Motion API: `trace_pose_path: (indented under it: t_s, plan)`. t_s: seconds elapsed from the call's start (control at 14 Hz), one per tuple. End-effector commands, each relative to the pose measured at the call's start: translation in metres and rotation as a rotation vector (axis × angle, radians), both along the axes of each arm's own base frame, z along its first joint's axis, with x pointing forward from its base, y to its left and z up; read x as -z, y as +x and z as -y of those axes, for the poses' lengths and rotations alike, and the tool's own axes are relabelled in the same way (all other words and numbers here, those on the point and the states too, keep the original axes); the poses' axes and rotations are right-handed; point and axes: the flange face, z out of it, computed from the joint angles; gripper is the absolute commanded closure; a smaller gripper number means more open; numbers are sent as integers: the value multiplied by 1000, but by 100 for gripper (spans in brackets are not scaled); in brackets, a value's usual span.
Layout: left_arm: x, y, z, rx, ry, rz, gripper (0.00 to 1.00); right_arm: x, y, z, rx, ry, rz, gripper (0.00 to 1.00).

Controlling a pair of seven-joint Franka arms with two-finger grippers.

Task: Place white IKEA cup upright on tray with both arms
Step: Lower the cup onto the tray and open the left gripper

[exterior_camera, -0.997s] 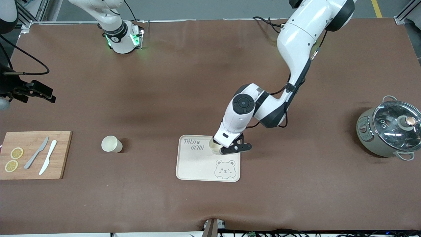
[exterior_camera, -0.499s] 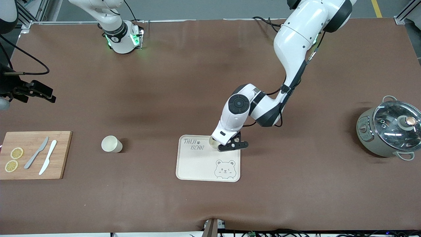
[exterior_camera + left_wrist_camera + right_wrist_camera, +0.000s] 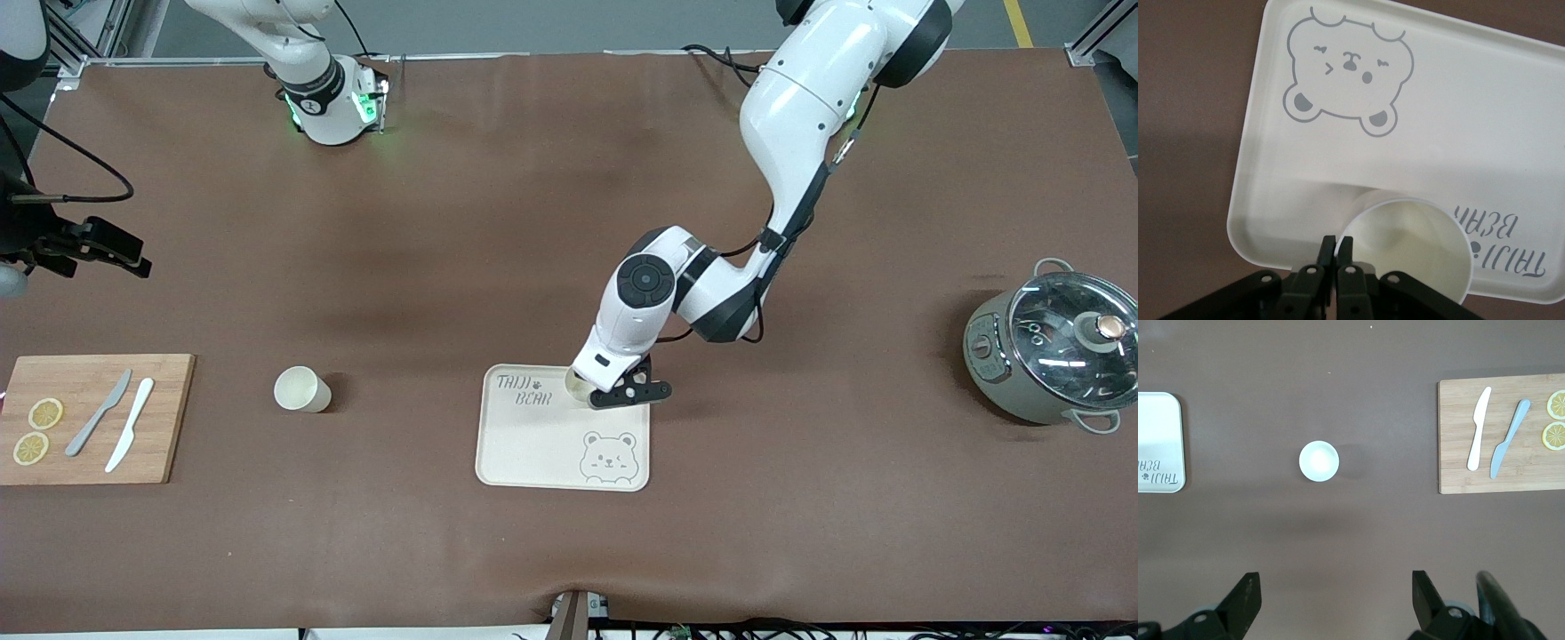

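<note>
Pinching a white cup's point(image 3: 1408, 243) rim, apparently on the tray point(image 3: 533, 444), left jaws; right jaws spread.

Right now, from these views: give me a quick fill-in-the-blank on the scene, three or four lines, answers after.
1. The left gripper is shut on the rim of a cup that sits on the ____.
2. The second cup stands on the table between the tray and the ____.
3. The cutting board holds two knives and two ____ slices.
4. The right gripper hangs over bare table with its fingers ____.

Answers: tray; cutting board; lemon; open
</note>
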Motion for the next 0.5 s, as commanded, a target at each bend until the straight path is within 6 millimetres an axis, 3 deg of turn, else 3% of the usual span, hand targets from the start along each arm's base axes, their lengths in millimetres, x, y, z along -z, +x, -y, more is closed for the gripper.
trace_pose_path:
  t_s: [0.0, 0.43]
  plan:
    - [17, -5, -15, 21, 62, 10, 100, 3, 3, 0, -10, 0, -5, 0]
    - [17, -5, -18, 25, 68, 10, 100, 3, 3, 0, -10, 0, -5, 0]
